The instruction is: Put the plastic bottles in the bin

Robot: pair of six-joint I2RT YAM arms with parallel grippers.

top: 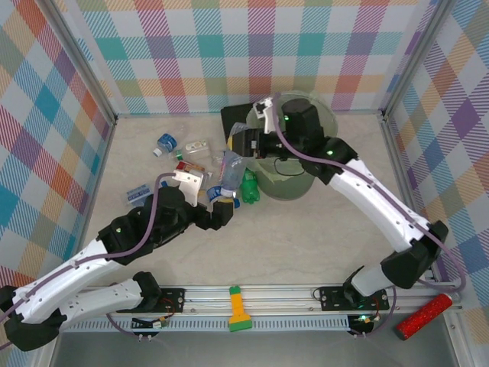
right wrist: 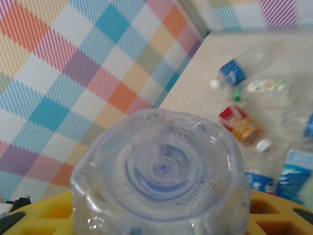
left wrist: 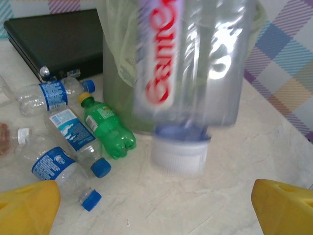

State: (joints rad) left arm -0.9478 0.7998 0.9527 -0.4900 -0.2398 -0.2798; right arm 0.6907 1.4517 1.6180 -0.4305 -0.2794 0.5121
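Note:
A clear bottle [top: 231, 174] with a red-lettered label and a white cap [left wrist: 179, 151] hangs cap-down above the table, and my right gripper [top: 248, 145] is shut on its upper end. Its round base [right wrist: 161, 171] sits between the yellow fingers of my right gripper [right wrist: 161, 218]. My left gripper [top: 222, 211] stands open just below it, its yellow fingertips [left wrist: 29, 208] wide apart around my left gripper's gap [left wrist: 156, 208]. The grey-green bin [top: 298, 180] stands right of the bottle; the bin's wall [left wrist: 120, 98] is behind it. A green bottle [left wrist: 108, 126] and blue-labelled bottles [left wrist: 73, 133] lie beside the bin.
A flat black object [top: 237, 118] lies left of the bin. More bottles [top: 166, 144] are scattered left of centre, one red-labelled [right wrist: 238, 122]. A red glittery cylinder [top: 424, 316] and a yellow-green tool [top: 238, 310] rest at the near rail. Checked walls enclose the table.

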